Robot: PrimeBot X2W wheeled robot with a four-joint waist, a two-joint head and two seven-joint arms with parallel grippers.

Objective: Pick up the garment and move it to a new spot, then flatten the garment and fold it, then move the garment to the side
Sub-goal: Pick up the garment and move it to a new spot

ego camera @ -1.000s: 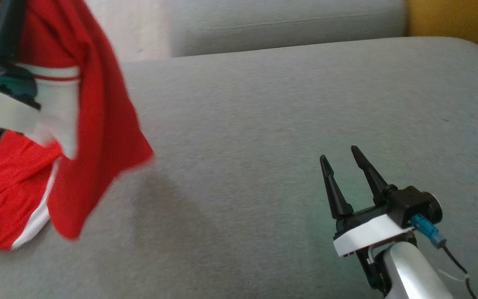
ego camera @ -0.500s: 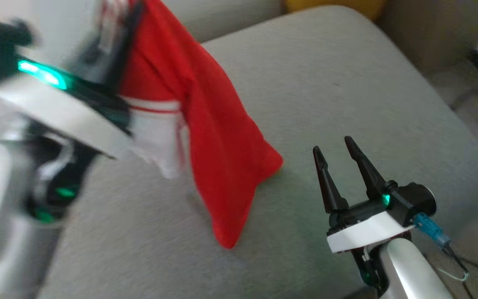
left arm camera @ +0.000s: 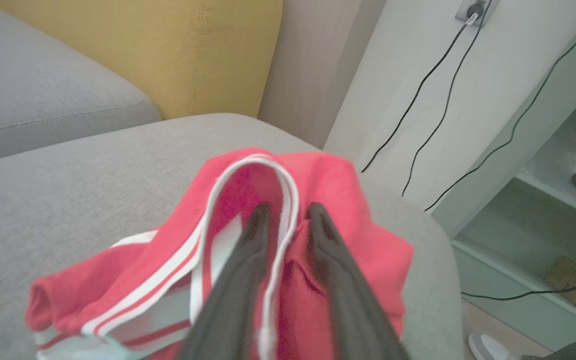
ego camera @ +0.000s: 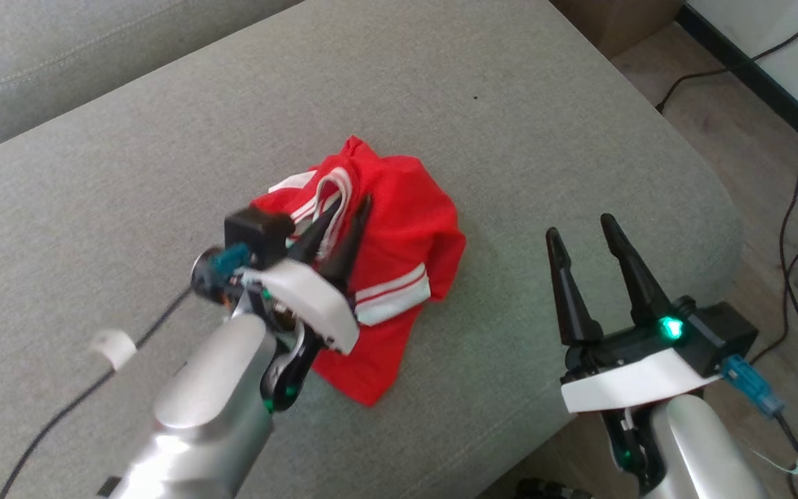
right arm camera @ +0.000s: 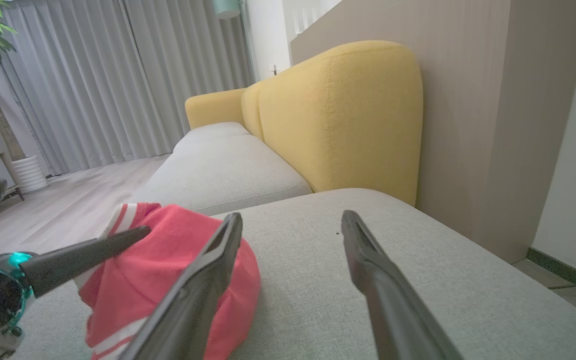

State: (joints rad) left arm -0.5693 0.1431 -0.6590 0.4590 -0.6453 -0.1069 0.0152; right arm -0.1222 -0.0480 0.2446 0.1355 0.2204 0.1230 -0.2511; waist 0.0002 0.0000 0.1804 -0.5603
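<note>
The garment point(ego camera: 406, 229) is red with white striped trim and lies crumpled on the grey sofa cushion point(ego camera: 510, 104). My left gripper point(ego camera: 350, 206) rests on its upper part. In the left wrist view the garment point(left arm camera: 348, 200) fills the centre, and the left gripper point(left arm camera: 289, 209) stands narrowly open with a white hem band running through the gap. My right gripper point(ego camera: 580, 226) hovers wide open to the garment's right, holding nothing. In the right wrist view the garment point(right arm camera: 168, 255) sits left of the right gripper point(right arm camera: 292, 216).
The cushion's rounded right edge drops to a wooden floor point(ego camera: 717, 125) crossed by black cables point(ego camera: 787, 208). A yellow backrest point(right arm camera: 338, 115) rises behind the cushion. A white shelf unit point(left arm camera: 543, 200) stands beyond the sofa. A second grey cushion point(ego camera: 59, 55) lies at the back left.
The head camera has swung. The garment hung from my raised left gripper; now it lies bunched on the cushion with that gripper lowered onto it and its jaws slightly parted. The right gripper stays open.
</note>
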